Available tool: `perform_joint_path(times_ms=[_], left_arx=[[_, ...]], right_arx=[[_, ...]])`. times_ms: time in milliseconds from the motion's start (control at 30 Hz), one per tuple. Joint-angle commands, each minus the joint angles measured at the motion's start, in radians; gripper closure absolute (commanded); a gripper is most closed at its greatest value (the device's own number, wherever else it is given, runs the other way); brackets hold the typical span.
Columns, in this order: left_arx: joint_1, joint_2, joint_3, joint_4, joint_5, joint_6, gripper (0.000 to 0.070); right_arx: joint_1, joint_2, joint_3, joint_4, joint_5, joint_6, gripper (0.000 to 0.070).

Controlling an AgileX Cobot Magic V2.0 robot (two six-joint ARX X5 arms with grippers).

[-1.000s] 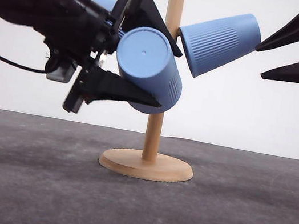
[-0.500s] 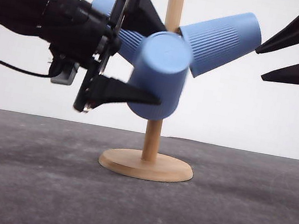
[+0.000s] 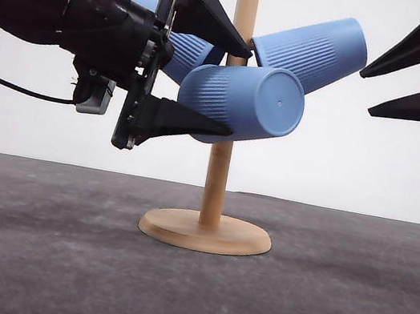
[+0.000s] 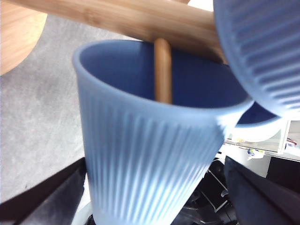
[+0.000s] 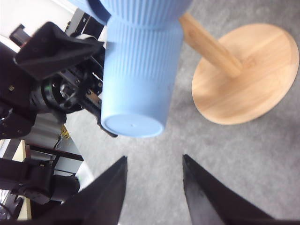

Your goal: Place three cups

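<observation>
In the front view my left gripper (image 3: 226, 87) is open around a light-blue ribbed cup (image 3: 240, 101). The cup lies nearly level against the wooden stand's pole (image 3: 217, 170), flat base turned right. In the left wrist view that cup (image 4: 150, 154) has a wooden peg (image 4: 162, 70) reaching into its mouth. Two more cups hang on the stand, one angled up to the right (image 3: 314, 49) and one behind my left gripper (image 3: 182, 48). High on the right, apart from the cups, my right gripper (image 3: 366, 88) is open and holds nothing. Its wrist view shows a cup's base (image 5: 133, 126) ahead of the fingers (image 5: 110, 192).
The stand's round wooden base (image 3: 205, 231) rests on the dark grey table (image 3: 330, 308), with a white wall behind. The left arm's black body and cable (image 3: 49, 7) fill the upper left. The stand base (image 5: 239, 79) also appears in the right wrist view.
The cup at my left gripper has turned. Its base faced the camera a second ago and now points right, with the cup lifted slightly against the pole. The right gripper has stayed put.
</observation>
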Motion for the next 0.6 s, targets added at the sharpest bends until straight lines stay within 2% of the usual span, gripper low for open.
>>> perform_joint_path(times_ms=[0, 300, 433, 567], left_arx=[[-0.001, 0.015, 0.019, 0.008, 0.006, -0.008, 0.0145], [0.015, 0.015, 0.019, -0.070, 0.006, 0.027, 0.0147], [0.016, 0.015, 0.019, -0.067, 0.006, 0.027, 0.0153], [0.021, 0.015, 0.019, -0.065, 0.006, 0.026, 0.0172]], right_arx=[[0.004, 0.008, 0.018, 0.000, -0.001, -0.011, 0.0464], [0.027, 0.008, 0.018, -0.017, -0.011, -0.013, 0.0459], [0.094, 0.009, 0.018, -0.016, -0.004, -0.016, 0.0458], [0.171, 0.009, 0.018, -0.015, 0.051, -0.016, 0.0458]])
